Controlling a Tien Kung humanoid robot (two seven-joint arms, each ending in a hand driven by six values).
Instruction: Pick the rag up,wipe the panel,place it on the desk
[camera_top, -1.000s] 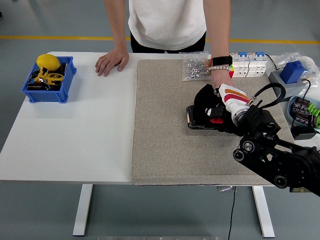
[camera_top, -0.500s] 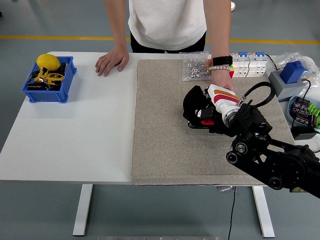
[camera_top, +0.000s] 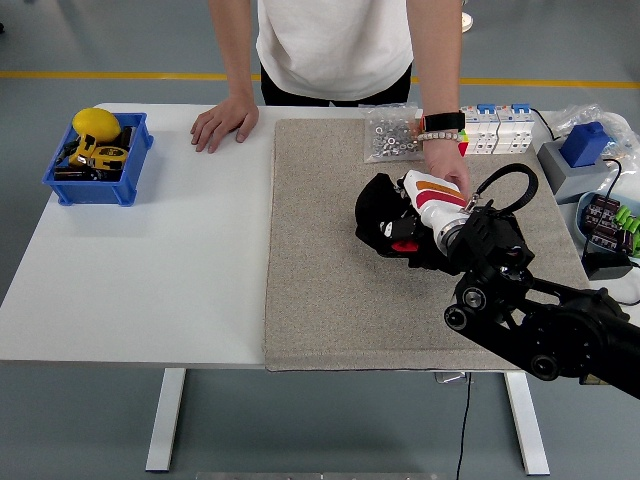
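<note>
The white table (camera_top: 140, 290) carries a large grey mat (camera_top: 330, 300) over its right half, and the robot's right arm (camera_top: 540, 325) reaches in from the lower right across that mat. A person (camera_top: 335, 45) stands at the far side, one hand (camera_top: 222, 122) flat on the bare table top and the other hand (camera_top: 447, 165) down on the mat just behind the robot's hand. The right hand (camera_top: 395, 225) is curled over a black rag (camera_top: 372, 205), pressing it down on the panel, of which almost nothing shows beneath the cloth. Against the picture from half a second ago, hand and rag sit a little further left on the mat, and against the one a second ago the shift to the left is plainer; the dark panel edge seen then at the rag's left side is now covered. The person's hands lie where they did. A blue bin (camera_top: 98, 160) with a yellow object (camera_top: 96, 123) stands at the table's far left corner, and a clear bag of small metal parts (camera_top: 390, 135) lies at the mat's far edge.
</note>
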